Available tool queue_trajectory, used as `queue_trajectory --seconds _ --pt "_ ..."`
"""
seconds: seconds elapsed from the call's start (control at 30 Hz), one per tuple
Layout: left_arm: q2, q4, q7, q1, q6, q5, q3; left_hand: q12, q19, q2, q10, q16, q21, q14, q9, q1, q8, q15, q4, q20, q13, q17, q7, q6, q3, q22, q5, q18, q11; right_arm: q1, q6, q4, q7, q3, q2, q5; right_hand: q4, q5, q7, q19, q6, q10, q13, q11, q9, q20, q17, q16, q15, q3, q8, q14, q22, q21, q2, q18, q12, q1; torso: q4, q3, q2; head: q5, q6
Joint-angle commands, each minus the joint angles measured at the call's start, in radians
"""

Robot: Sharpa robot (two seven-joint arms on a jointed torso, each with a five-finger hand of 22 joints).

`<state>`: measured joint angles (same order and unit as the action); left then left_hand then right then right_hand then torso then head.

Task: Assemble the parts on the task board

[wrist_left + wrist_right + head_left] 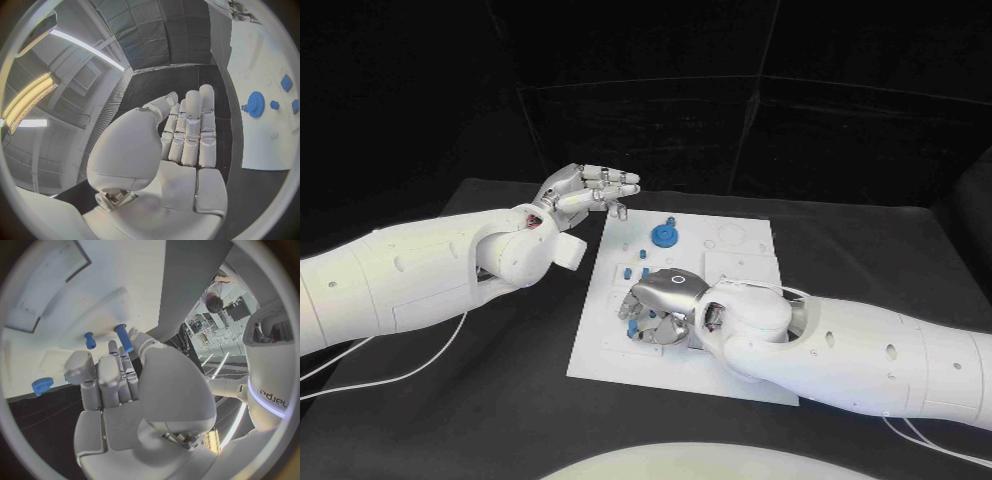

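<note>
Nearest, the right hand [668, 300] hangs over the near left part of the white board [740, 265], fingers curled above it. In the right wrist view a blue peg [124, 337] stands beyond the fingertips [135, 342], not held, with a smaller blue peg [90, 340] just beside it on the board and a toothed blue wheel [42, 385] further along near the board's edge. From the head view, small blue pieces [635, 325] show under the fingers.

Beyond the hand, a row of small blue parts [638, 271] sits on the board's left half, and further back a blue gear [666, 235] stands on it.

Farthest, the left hand [589, 188] hangs above the black surface [473, 400] just off the board's far left corner. Its fingers lie straight and close together, the thumb folded near them, holding nothing.
</note>
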<state>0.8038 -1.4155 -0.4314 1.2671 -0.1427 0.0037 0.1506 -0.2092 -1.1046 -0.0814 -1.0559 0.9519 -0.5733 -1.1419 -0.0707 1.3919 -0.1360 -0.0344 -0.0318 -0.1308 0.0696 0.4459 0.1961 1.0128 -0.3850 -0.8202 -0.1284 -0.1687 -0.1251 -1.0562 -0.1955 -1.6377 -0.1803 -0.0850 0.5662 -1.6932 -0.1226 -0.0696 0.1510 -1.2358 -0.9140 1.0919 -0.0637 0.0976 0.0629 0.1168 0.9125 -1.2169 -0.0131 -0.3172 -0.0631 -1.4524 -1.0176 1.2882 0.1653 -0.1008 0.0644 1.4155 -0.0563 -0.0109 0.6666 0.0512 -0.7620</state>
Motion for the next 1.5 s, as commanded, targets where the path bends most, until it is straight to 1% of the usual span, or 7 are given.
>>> queue_trajectory --seconds 0.03,0.47,0.67,0.87,1.1,1.37,1.5 --pt "0.000 -0.001 -0.004 0.001 0.013 0.002 -0.001 -0.003 -0.003 0.002 0.004 0.004 0.006 0.006 -0.001 0.005 -0.004 -0.001 -0.002 -0.003 0.000 -0.001 -0.001 -0.003 0.007 0.001 -0.005 -0.014 0.000 -0.001 -0.051 -0.010 0.017 0.000 0.006 -0.004 0.003 0.000 -0.007 0.030 0.041 -0.059 0.000 0.008 0.002 0.007 -0.042 0.029 -0.004 0.046 0.001 0.010 0.050 -0.032 0.006 -0.024 0.003 -0.015 0.0011 0.0006 0.000 0.000 0.001" --pt "-0.001 0.004 -0.002 0.001 0.013 0.002 0.000 -0.003 -0.003 0.002 0.004 0.004 0.006 0.006 -0.001 0.005 -0.004 -0.001 -0.002 -0.003 0.000 -0.001 -0.001 -0.003 0.007 0.001 -0.005 -0.014 0.000 -0.004 -0.195 -0.129 0.052 0.002 0.135 0.049 0.010 -0.027 0.011 0.016 0.028 -0.088 -0.006 0.006 0.010 0.007 -0.054 0.041 -0.004 0.224 -0.009 0.002 0.065 -0.050 -0.046 -0.026 0.086 0.012 0.0017 0.0002 -0.002 -0.010 0.012" --pt "0.006 0.000 -0.003 0.001 0.010 0.002 0.009 -0.005 -0.002 0.002 0.006 0.005 0.006 0.007 -0.001 0.006 -0.006 -0.001 -0.002 -0.003 0.000 -0.003 -0.001 -0.003 0.009 0.002 -0.005 -0.014 0.000 -0.080 -0.227 -0.178 0.010 0.006 0.269 0.297 -0.033 -0.043 0.023 -0.057 -0.025 0.063 -0.023 -0.002 0.014 0.002 0.080 -0.049 0.002 0.269 -0.021 -0.034 -0.054 0.022 -0.065 -0.002 0.169 -0.023 0.0016 -0.0010 -0.003 -0.033 0.018" --pt "0.012 -0.009 -0.004 0.002 0.001 0.002 0.014 -0.015 0.000 0.006 -0.007 0.005 0.007 0.010 -0.005 0.008 -0.016 0.002 -0.002 -0.002 0.002 -0.005 -0.012 0.012 0.010 0.002 -0.005 -0.015 0.007 -0.125 -0.231 -0.218 -0.060 0.006 0.402 0.468 -0.067 -0.089 -0.020 -0.126 -0.085 0.277 -0.098 -0.054 0.023 -0.029 0.194 -0.125 0.041 0.318 -0.056 -0.054 -0.177 0.096 -0.057 0.020 0.293 -0.052 0.0000 -0.0060 -0.004 -0.068 0.025" --pt "0.023 -0.025 -0.009 0.002 -0.009 0.002 0.016 -0.023 0.006 0.007 -0.019 0.005 0.010 0.014 -0.007 0.006 -0.025 0.005 -0.001 0.001 0.002 -0.009 -0.020 0.025 0.013 0.003 -0.005 -0.015 0.014 -0.133 -0.207 -0.275 -0.181 0.002 0.523 0.467 -0.142 -0.120 -0.050 -0.189 -0.116 0.367 -0.951 -0.080 0.038 -0.058 0.378 -0.232 0.066 0.427 -0.128 -0.073 -0.310 0.172 -0.074 0.047 1.060 -0.089 0.0135 -0.0045 -0.005 -0.096 0.028" --pt "0.035 -0.039 -0.013 0.002 -0.019 0.002 0.017 -0.028 0.012 0.011 -0.031 0.006 0.013 0.018 -0.008 -0.002 -0.032 0.009 0.005 0.003 0.001 -0.014 -0.030 0.036 0.018 0.005 -0.005 -0.015 0.021 -0.114 -0.169 -0.320 -0.340 -0.071 0.589 0.312 -0.164 -0.141 -0.053 -0.245 -0.113 0.400 -1.301 -0.080 0.067 -0.054 0.503 -0.292 0.062 0.495 -0.194 -0.090 -0.414 0.223 -0.095 0.068 1.339 -0.086 0.0130 -0.0055 -0.006 -0.119 0.024" --pt "0.040 -0.043 -0.015 0.002 -0.020 0.002 0.018 -0.029 0.013 0.011 -0.032 0.007 0.014 0.018 -0.008 -0.004 -0.033 0.009 0.007 0.003 0.000 -0.015 -0.031 0.038 0.019 0.005 -0.005 -0.015 0.021 -0.089 -0.168 -0.332 -0.396 -0.088 0.594 0.254 -0.170 -0.154 -0.053 -0.252 -0.104 0.404 -1.329 -0.080 0.078 -0.053 0.518 -0.298 0.062 0.518 -0.210 -0.092 -0.428 0.229 -0.093 0.071 1.357 -0.139 0.0129 -0.0037 -0.006 -0.123 0.022"
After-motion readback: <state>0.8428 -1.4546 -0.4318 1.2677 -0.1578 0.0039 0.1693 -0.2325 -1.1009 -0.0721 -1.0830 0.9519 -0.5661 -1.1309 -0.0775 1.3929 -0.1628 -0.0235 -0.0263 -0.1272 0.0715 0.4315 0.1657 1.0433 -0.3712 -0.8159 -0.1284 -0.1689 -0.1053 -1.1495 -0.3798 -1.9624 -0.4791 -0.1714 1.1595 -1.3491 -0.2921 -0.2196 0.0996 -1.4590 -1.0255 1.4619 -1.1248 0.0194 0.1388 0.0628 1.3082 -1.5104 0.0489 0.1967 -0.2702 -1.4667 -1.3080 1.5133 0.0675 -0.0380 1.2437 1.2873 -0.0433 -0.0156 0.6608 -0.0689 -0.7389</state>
